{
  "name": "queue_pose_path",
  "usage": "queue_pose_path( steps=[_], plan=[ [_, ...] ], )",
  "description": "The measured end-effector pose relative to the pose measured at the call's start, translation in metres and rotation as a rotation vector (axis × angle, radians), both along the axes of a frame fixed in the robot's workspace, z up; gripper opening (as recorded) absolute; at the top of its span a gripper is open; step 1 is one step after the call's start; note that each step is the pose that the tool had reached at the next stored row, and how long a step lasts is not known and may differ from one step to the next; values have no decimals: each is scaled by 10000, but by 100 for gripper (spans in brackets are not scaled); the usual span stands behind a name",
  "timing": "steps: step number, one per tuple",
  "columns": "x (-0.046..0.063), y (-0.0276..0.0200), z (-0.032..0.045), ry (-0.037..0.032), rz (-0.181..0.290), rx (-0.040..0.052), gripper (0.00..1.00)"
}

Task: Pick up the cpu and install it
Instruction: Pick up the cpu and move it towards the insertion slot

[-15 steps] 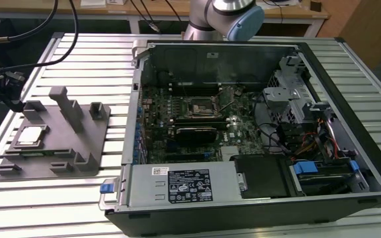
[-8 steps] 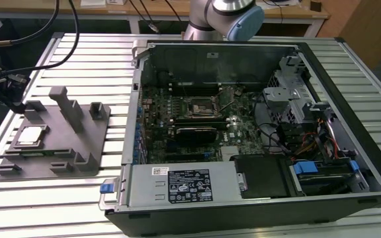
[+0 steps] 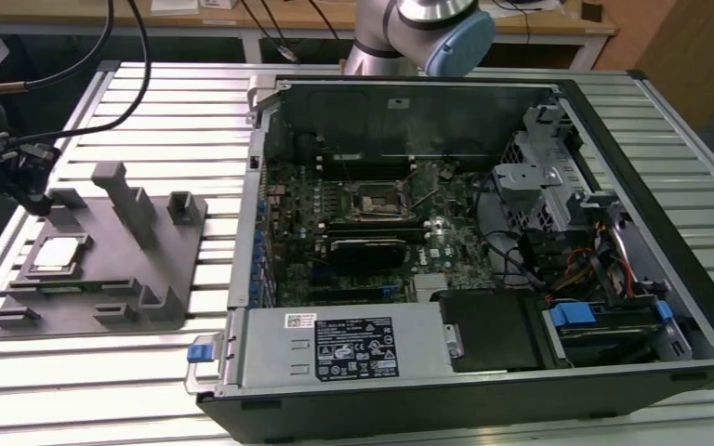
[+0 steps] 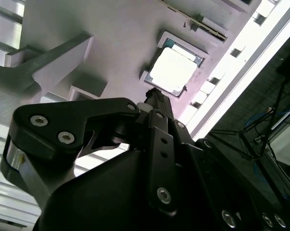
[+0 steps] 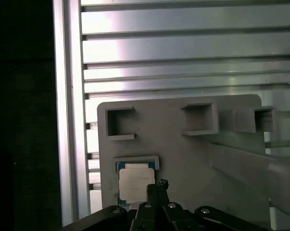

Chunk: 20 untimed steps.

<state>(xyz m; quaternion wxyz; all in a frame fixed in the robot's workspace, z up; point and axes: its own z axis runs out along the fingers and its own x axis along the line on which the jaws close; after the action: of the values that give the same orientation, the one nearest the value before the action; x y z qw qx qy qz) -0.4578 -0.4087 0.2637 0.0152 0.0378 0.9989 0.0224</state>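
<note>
The job is at the pick-up step: the cpu lies flat in its shallow square pocket in the grey tray, on the side of the tray away from the open computer case, and nothing has lifted it yet. The gripper hangs over the tray just beside that pocket. In the first wrist view its tip sits at the chip's edge, not centred over it.

As far as I can make out in the second wrist view, the fingers are drawn together into one narrow point and carry nothing. The tip doesn't touch the chip but hovers some way above it.

The black socket waits on the motherboard inside the case, well apart from the tray, and looks unfilled.

To my eye the grasp calls for care. The tool has to line up squarely with the chip, because the pocket's low walls hug it at two opposite ends, and one of the tray's upright posts stands near enough to matter. The chip is thin, so it would need to come out level rather than levered up by one edge.
</note>
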Motion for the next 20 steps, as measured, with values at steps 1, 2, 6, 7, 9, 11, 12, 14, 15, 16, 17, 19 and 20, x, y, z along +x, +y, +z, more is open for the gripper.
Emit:
queue_pose_path(
  steps=[1,2,6,7,9,11,12,14,15,16,17,19,20],
  plan=[
    [-3,0,-10,1,0,-1,11],
    [-5,0,-19,2,0,-2,11],
    [-17,-16,-46,1,0,-3,11],
    [-19,-26,-52,1,0,-3,11],
    [-23,-47,-64,1,-1,-3,11],
    [-26,-70,-75,1,0,-4,11],
    [-28,-82,-82,1,-1,-3,11],
    [-30,-99,-101,0,-1,-2,11],
    [-33,-104,-113,0,-1,-2,11],
    [-36,-107,-126,0,-2,-2,11],
    [-41,-110,-141,0,-3,-3,11],
    [-46,-113,-165,0,-1,-5,11],
    [-49,-114,-176,0,0,-7,11]
  ],
)
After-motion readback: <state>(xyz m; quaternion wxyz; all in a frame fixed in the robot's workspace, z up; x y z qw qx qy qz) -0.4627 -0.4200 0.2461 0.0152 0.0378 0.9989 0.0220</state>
